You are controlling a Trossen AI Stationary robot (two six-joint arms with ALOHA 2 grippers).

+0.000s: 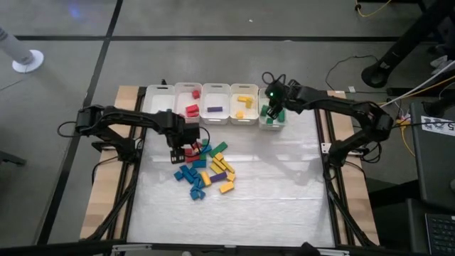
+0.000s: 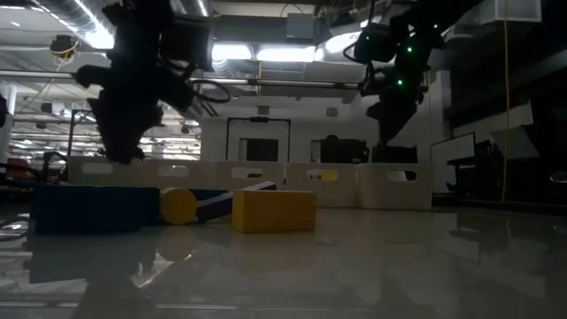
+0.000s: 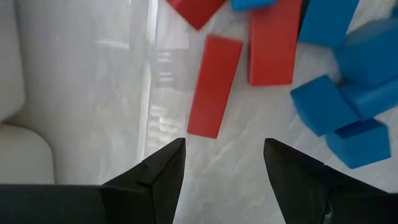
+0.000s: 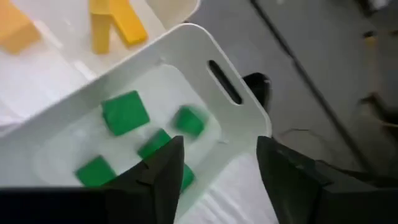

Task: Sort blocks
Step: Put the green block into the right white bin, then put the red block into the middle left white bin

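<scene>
White tabletop fills the middle of the high view, with a row of five white bins along its far edge and grey floor around. A loose pile of blocks in blue, yellow, green, purple and red lies left of centre, just in front of the bins. The left gripper hangs over the pile's far left edge, by the red pieces. The right gripper sits above the rightmost bin, which holds green blocks; other bins hold red, purple and yellow ones.

Seen from table height, a yellow bar lies in front, with a blue block and a yellow round end to its left. Both dark arms come down from above, the bins standing behind.

From the left wrist, the left gripper has its fingers half open and empty above the table. A red bar lies just past the tips, with more red and blue blocks beyond.

From the right wrist, the right gripper stands parted and holds nothing, over the bin with the green blocks. One green block looks blurred. Yellow blocks lie in the next bin.
</scene>
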